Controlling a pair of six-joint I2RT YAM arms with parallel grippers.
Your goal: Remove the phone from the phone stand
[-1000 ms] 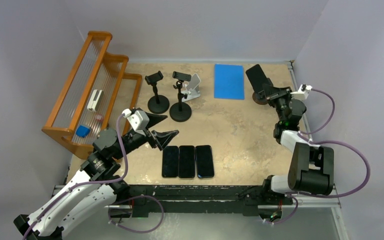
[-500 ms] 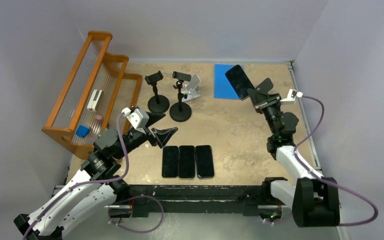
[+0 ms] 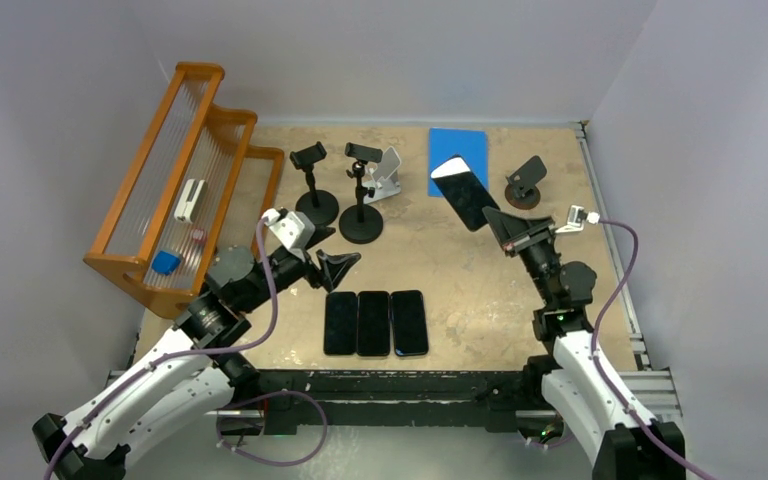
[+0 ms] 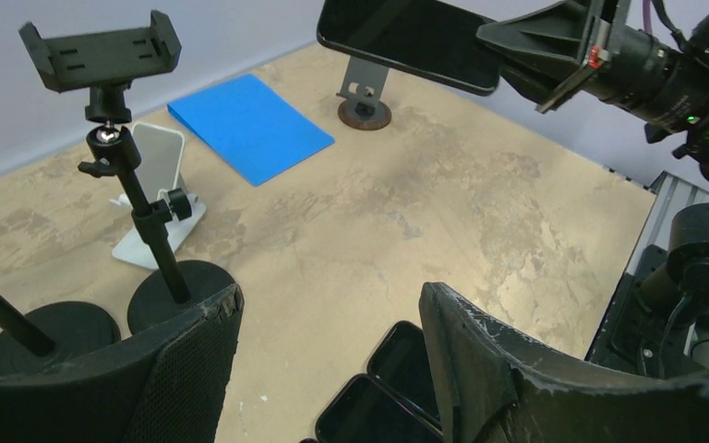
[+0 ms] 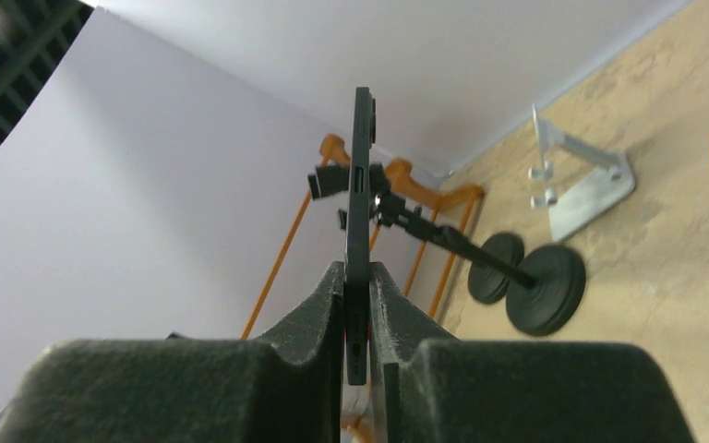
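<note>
The phone (image 3: 465,195) is off the phone stand (image 3: 525,180) and held in the air above the worktop (image 3: 460,270), to the right of centre. Its far end overlaps the near edge of a blue mat (image 3: 457,155) in the top view. The right end effector (image 3: 500,225) is closed on the phone's near end. In the right wrist view the two fingers pinch the handset edge-on, one on each face. The phone is tilted, dark screen up, with a bright glare at its far corner. The small dark phone stand sits on the worktop near the far right corner, just right of the phone and not touching it.

The left end effector (image 4: 330,309) hangs with its jaws spread wide and nothing between them, above the left part of the worktop. Just near of it, three dark phones (image 3: 375,323) lie flat side by side by the near edge. Two tall black clamp stands (image 3: 340,190) and a silver stand (image 3: 388,175) are at the far middle. An orange rack (image 3: 185,180) runs along the left side.
</note>
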